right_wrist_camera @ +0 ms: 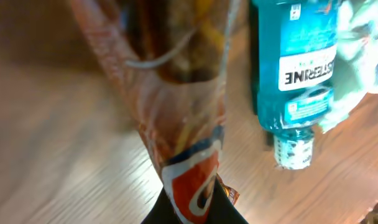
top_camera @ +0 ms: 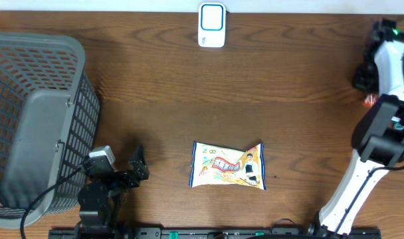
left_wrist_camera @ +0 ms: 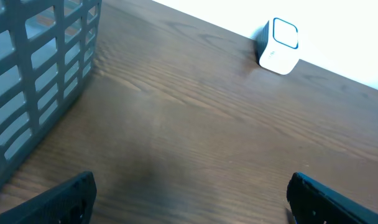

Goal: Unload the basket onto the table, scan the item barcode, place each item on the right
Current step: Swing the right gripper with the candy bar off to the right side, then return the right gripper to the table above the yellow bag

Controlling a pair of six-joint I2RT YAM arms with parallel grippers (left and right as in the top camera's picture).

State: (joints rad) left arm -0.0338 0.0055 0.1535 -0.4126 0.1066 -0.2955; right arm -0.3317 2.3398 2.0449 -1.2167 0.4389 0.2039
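Observation:
My right gripper [right_wrist_camera: 195, 208] is shut on the lower end of a clear snack bag [right_wrist_camera: 176, 112] with an orange-red label, which hangs in front of the right wrist camera. In the overhead view only a small orange bit [top_camera: 369, 100] shows beside the right arm at the table's right edge. The white barcode scanner [top_camera: 211, 25] with a blue square stands at the far middle edge, and the left wrist view shows the scanner [left_wrist_camera: 278, 45] too. My left gripper [top_camera: 139, 163] rests at the front left, open and empty, its fingers [left_wrist_camera: 71, 196] wide apart over bare wood.
A colourful snack packet [top_camera: 228, 166] lies flat at the front middle of the table. A grey mesh basket [top_camera: 36, 41] fills the left side, close to my left arm. Below the held bag lies a blue mouthwash bottle [right_wrist_camera: 295, 68].

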